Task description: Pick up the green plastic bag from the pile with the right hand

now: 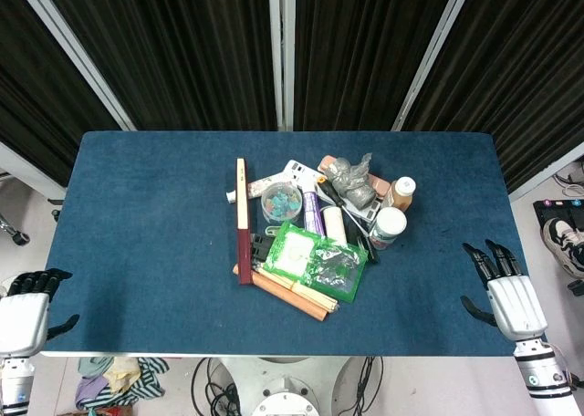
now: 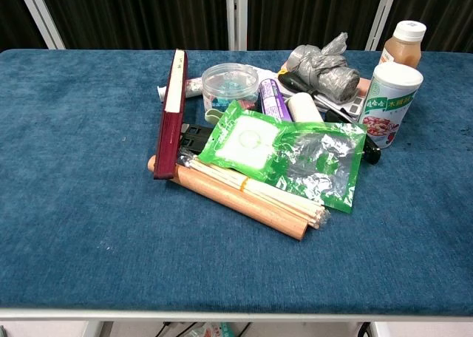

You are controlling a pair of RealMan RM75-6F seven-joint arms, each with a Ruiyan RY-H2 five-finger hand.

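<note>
The green plastic bag (image 1: 314, 261) (image 2: 288, 152) lies flat on top of the pile's near side, with a white label at its left and a clear crinkled window at its right. It rests partly on wooden sticks (image 2: 255, 191). My right hand (image 1: 509, 297) hovers open at the table's near right corner, well right of the bag and holding nothing. My left hand (image 1: 27, 311) sits open off the near left corner. Neither hand shows in the chest view.
The pile on the blue table (image 1: 137, 215) also holds a dark red book (image 2: 170, 108), a wooden rolling pin (image 2: 229, 196), a clear round tub (image 2: 230, 82), a purple tube (image 2: 272, 99), a grey crumpled bag (image 2: 321, 63), a white can (image 2: 392, 100) and a brown bottle (image 2: 404, 43).
</note>
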